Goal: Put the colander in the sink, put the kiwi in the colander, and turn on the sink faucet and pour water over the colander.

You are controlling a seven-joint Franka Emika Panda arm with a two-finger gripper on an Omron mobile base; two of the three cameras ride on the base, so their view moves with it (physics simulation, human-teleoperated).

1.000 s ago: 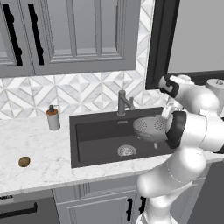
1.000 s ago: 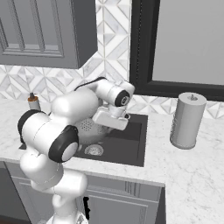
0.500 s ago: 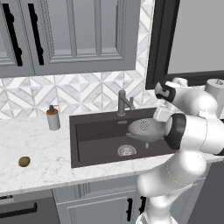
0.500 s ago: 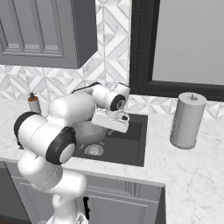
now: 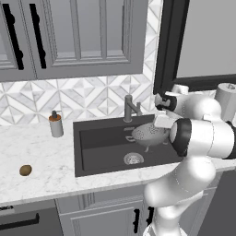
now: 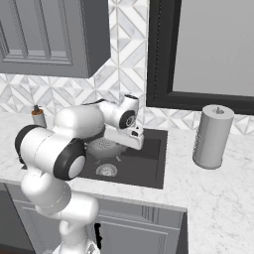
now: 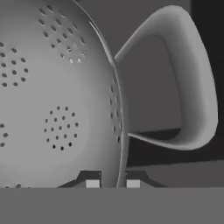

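Fingers pinch the rim of the colander between them, right beside one loop handle. To finish this step well, I judge the gripper should lower the bowl level until its small feet meet the floor of the sink, clear of the drain, before letting go. Grey metal dotted with hole clusters, the colander hangs just above the basin, below the sink faucet. The kiwi waits on the counter, well apart.
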